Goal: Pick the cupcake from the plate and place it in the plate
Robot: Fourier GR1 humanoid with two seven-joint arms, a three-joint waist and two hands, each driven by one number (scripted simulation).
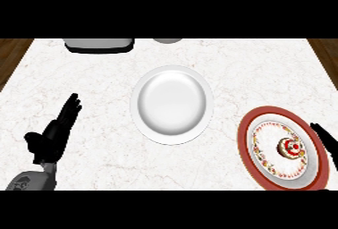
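A small cupcake (290,148) with white frosting and red bits sits on a red-rimmed patterned plate (258,121) at the right of the counter. A plain white plate (172,104) lies in the middle with nothing on it. My right hand (326,142) shows only as dark straight fingers at the right edge, just beside the red-rimmed plate and right of the cupcake, not touching it. My left hand (54,134) rests open at the left, fingers pointing up, well away from both plates.
A grey object with a dark base (99,44) stands at the counter's far edge on the left, and a grey round thing (167,40) peeks in beside it. Wooden floor shows past both side edges of the marble top.
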